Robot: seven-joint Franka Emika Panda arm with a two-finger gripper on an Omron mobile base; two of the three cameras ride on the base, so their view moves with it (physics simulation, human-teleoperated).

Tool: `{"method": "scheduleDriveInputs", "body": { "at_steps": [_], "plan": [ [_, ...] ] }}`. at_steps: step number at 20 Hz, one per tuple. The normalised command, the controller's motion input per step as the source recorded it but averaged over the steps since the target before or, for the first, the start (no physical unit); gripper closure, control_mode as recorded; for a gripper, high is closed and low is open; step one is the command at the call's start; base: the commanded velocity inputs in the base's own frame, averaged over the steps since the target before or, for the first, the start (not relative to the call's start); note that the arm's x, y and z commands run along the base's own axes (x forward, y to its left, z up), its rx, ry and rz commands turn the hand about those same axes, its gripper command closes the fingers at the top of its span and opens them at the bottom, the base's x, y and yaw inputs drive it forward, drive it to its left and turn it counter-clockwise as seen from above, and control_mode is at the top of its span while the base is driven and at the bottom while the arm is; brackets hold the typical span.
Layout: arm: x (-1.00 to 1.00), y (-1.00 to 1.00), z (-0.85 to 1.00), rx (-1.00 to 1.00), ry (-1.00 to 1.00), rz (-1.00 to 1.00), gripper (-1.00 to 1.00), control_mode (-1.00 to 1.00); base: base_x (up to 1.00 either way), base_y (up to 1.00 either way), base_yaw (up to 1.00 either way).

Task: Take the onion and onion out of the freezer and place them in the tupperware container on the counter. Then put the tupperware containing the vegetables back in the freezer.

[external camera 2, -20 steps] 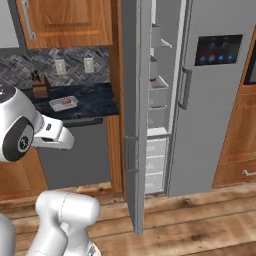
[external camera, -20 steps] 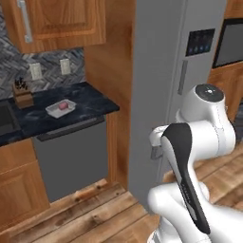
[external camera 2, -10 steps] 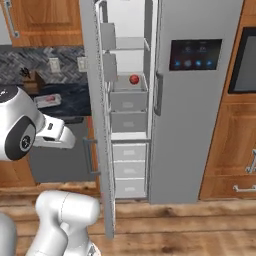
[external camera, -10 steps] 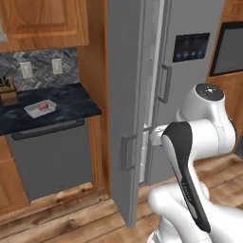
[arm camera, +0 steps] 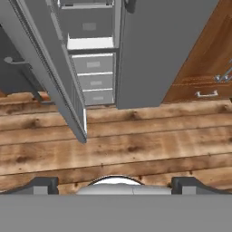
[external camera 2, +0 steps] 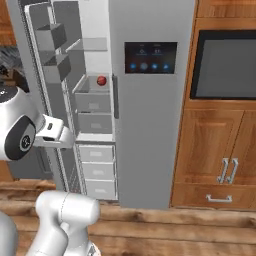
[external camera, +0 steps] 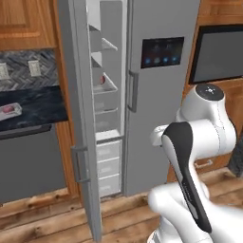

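A: What differed from a moment before?
B: The base had driven right; the freezer (external camera 2: 92, 100) faced us, door open, a red onion (external camera 2: 101, 80) on its shelf.
A: The gripper (arm camera: 113, 183)?
B: Spread wide, empty, over the floor (arm camera: 136, 140). The container (external camera: 9, 111) sat at the picture's left edge, cut off.

The gripper (arm camera: 113, 183) points down at the floor (arm camera: 136, 145), jaws wide. Ahead of the jaws stands the freezer (external camera 2: 92, 100), its door (arm camera: 50, 68) swung to their left. An onion (external camera 2: 101, 80) sits on a shelf inside. Farther left, the tupperware container (external camera: 9, 110) rests on the counter (external camera: 38, 105).
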Motion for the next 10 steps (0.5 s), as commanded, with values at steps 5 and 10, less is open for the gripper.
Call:
{"method": "scheduleDriveInputs", "body": {
  "at_steps": [5,10],
  "plan": [
    [0.0,0.0,0.0,0.0,0.0,0.0,-1.0,1.0,0.65,-0.65,0.15],
    [0.0,0.0,0.0,0.0,0.0,0.0,-1.0,1.0,0.7,-0.14,0.05]
  ]
}}
